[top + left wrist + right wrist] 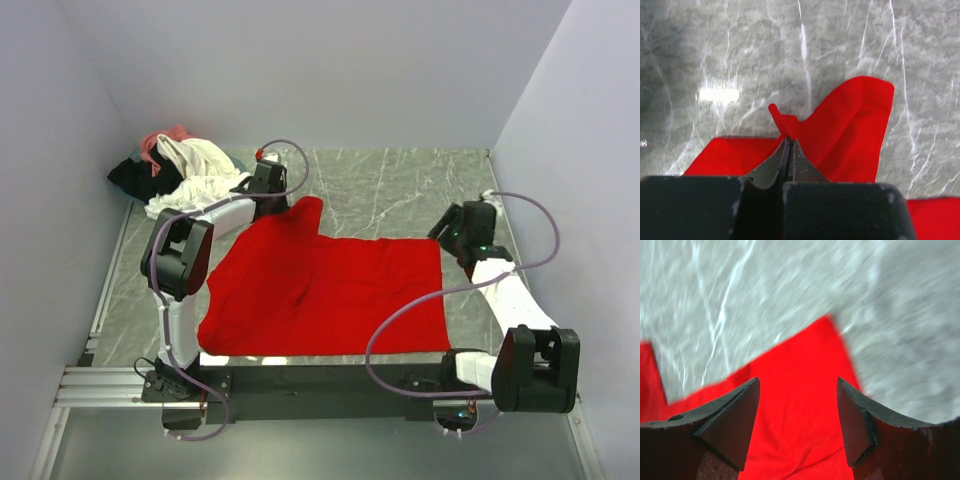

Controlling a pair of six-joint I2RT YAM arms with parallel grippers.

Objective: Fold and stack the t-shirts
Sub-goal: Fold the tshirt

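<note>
A bright red t-shirt (330,290) lies spread on the grey marble table, one sleeve sticking up toward the back. My left gripper (268,205) is shut on the red shirt's cloth by that sleeve; in the left wrist view the closed tips (789,141) pinch a small red fold (782,120). My right gripper (447,230) is open and empty, hovering over the shirt's far right corner (827,340); its two fingers (737,415) straddle red cloth without touching. Cream-white (195,170), black (130,178) and pink (160,142) shirts lie heaped at the back left.
Grey walls close in the table on the left, back and right. A metal rail (110,385) runs along the near edge by the arm bases. Bare marble (400,190) lies behind the red shirt.
</note>
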